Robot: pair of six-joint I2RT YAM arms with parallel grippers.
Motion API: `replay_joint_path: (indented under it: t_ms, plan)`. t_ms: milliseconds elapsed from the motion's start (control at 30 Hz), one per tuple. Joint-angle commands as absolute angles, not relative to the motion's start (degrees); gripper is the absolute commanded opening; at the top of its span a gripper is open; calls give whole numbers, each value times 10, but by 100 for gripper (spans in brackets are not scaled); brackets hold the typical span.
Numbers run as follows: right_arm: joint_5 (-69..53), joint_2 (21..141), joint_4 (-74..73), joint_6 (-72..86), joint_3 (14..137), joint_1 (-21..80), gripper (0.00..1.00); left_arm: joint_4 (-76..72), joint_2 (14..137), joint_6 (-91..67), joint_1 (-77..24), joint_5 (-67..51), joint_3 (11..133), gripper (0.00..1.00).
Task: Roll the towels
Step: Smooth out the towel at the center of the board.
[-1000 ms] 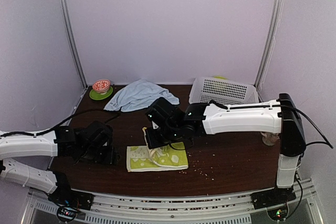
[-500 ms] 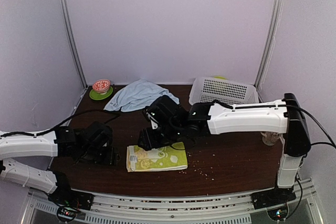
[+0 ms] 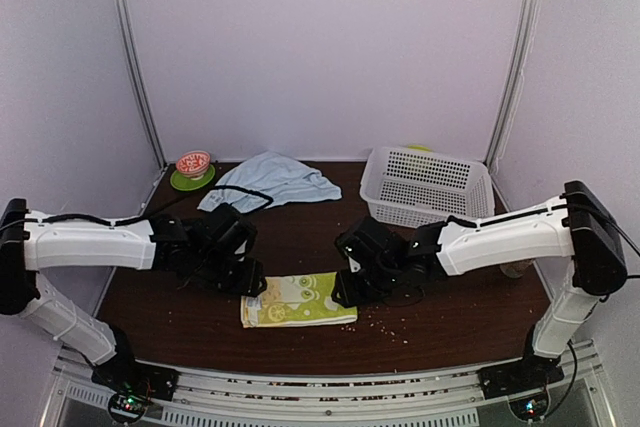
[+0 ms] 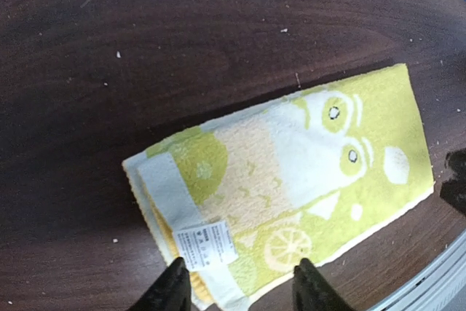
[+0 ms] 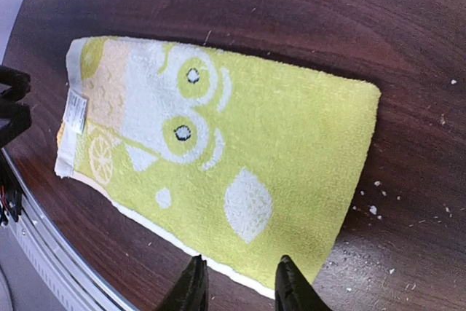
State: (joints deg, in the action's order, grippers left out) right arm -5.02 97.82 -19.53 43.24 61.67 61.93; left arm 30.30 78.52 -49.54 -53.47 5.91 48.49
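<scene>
Towels: a small lime-green terry towel with white printed figures [image 3: 298, 299] lies folded flat at lower centre of the top view on the dark wooden counter [image 3: 300, 237]. A larger pale-blue cloth [image 3: 270, 179] sits crumpled at upper centre-left, well apart from it.
Handling: judged light, soft and limp. It will likely sag when lifted and slide on smooth wood.
Where to take hold: probably both ends of the long white-trimmed edge.
Left fingers [image 4: 171, 289]: parted fairly wide, empty, straddling the labelled end.
Right fingers [image 5: 191, 285]: parted more narrowly, empty, over the long white-trimmed edge.
Hard to make out: whether any tip touches cloth, and how many layers are folded. The wrist views cut off the fingers' upper parts.
</scene>
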Motion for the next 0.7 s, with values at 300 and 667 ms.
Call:
replay_joint_path:
  t_ms: [300, 667]
  plan:
    - [-68, 1034, -181, 427, 596, 665, 21, 285, 916, -463, -483, 39, 511, 20]
    - [-37, 980, -238, 396, 644, 666, 32, 301, 924, -445, -465, 51, 478, 10]
